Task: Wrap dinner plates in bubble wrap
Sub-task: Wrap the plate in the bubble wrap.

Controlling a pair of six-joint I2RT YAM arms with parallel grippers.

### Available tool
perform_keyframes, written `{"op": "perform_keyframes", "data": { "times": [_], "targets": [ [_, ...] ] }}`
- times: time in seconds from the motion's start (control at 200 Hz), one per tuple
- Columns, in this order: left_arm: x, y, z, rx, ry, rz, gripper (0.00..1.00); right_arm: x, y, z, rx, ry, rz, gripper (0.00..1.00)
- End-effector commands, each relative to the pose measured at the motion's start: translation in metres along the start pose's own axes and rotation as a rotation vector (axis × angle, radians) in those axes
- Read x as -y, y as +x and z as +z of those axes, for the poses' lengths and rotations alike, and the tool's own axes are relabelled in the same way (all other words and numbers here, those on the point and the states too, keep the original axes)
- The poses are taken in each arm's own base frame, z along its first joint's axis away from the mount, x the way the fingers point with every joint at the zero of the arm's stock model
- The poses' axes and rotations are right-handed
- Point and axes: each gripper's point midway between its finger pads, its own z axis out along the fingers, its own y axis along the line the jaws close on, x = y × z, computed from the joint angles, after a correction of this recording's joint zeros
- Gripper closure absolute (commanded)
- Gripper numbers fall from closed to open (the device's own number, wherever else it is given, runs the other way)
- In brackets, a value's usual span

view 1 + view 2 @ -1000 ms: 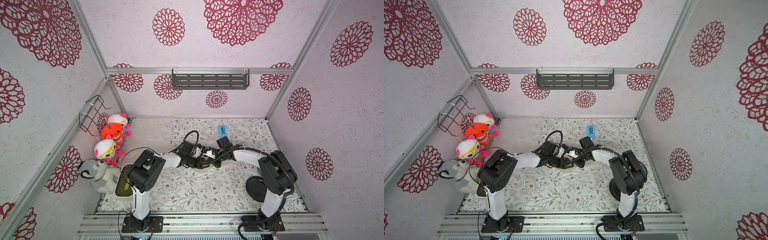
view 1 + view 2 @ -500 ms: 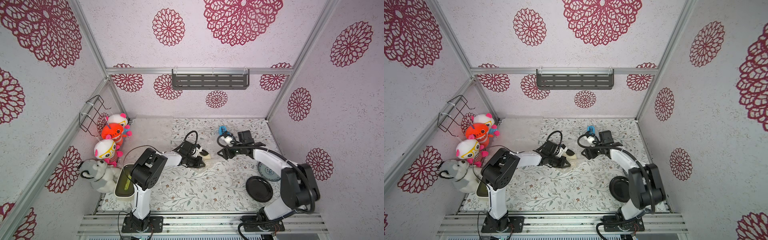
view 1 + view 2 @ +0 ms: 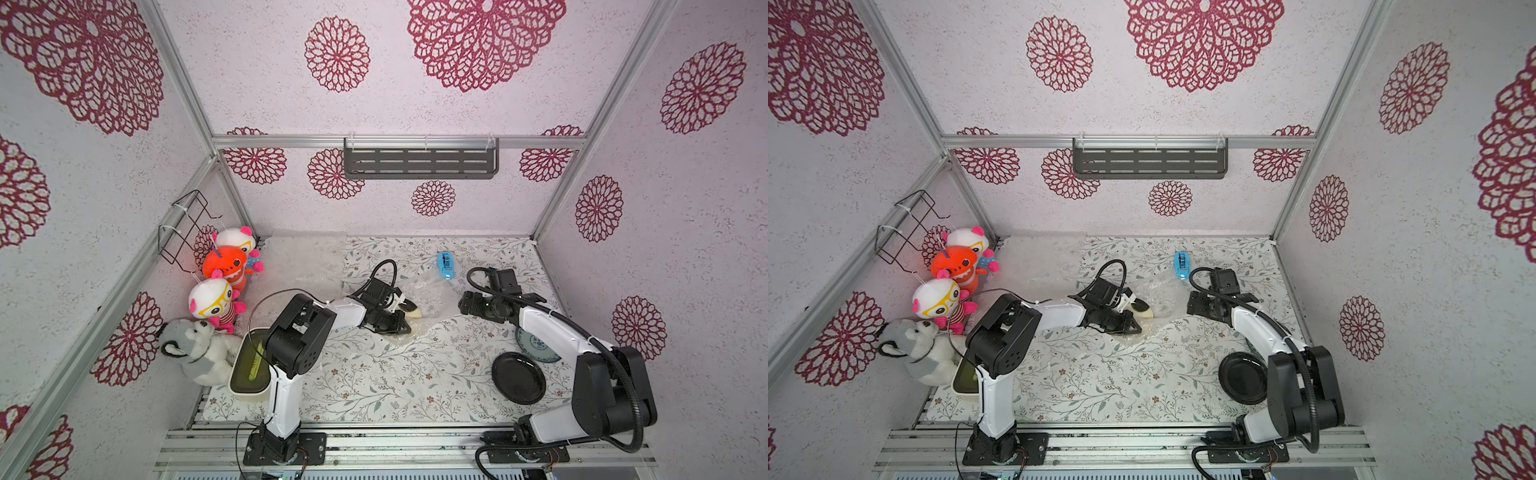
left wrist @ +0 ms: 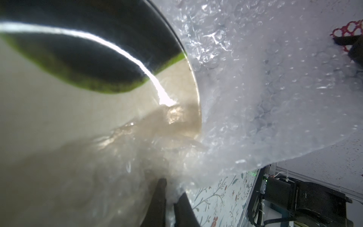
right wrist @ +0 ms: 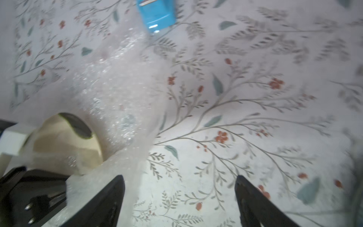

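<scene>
Cream plate (image 5: 59,139), near blue dispenser (image 5: 157,15): tilted on edge, lower part veiled by bubble wrap (image 5: 117,94); left gripper (image 4: 170,198) pinches the wrap; right gripper (image 5: 179,178) spread wide, empty, near the dispenser.

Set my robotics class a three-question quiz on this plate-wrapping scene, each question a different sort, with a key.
1. True or false: the right gripper is open and holds nothing.
2. Which plate sits in the bubble wrap? A black plate, B cream plate, C blue-patterned plate.
3. How many bare plates lie beside the right arm?
Key: 1 true; 2 B; 3 two.
</scene>
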Motion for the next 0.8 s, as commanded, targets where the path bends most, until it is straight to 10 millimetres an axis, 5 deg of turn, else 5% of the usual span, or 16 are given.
{"op": "perform_keyframes", "data": {
  "times": [0.0,0.09,0.235,0.315,0.385,0.465,0.62,0.716,0.796],
  "targets": [
    [-0.019,0.011,0.006,-0.045,-0.042,-0.06,0.89,0.059,0.001,-0.026,0.106,0.156,0.207,0.09],
    [-0.019,0.009,0.007,-0.047,-0.039,-0.065,0.88,0.049,0.022,-0.021,0.051,0.056,0.115,0.15],
    [-0.016,0.008,0.006,-0.051,-0.031,-0.067,0.87,-0.08,0.06,-0.023,-0.126,-0.586,-0.053,0.26],
    [-0.017,0.008,0.006,-0.053,-0.036,-0.069,0.87,-0.137,0.068,-0.026,-0.151,-0.705,-0.206,0.33],
    [-0.016,0.009,0.006,-0.059,-0.034,-0.07,0.86,-0.156,0.059,-0.004,-0.137,-0.659,-0.202,0.47],
    [-0.018,0.011,0.006,-0.067,-0.037,-0.076,0.86,-0.149,0.043,0.035,-0.134,-0.551,-0.085,0.7],
    [-0.021,0.013,0.002,-0.072,-0.047,-0.092,0.86,-0.079,0.025,0.099,-0.137,-0.282,0.145,0.82],
    [-0.025,0.013,0.0,-0.07,-0.058,-0.113,0.86,-0.031,0.014,0.113,-0.112,-0.184,0.251,0.85],
    [-0.028,0.011,-0.001,-0.066,-0.062,-0.127,0.87,-0.012,0.009,0.103,-0.098,-0.126,0.21,0.81]
  ]
}}
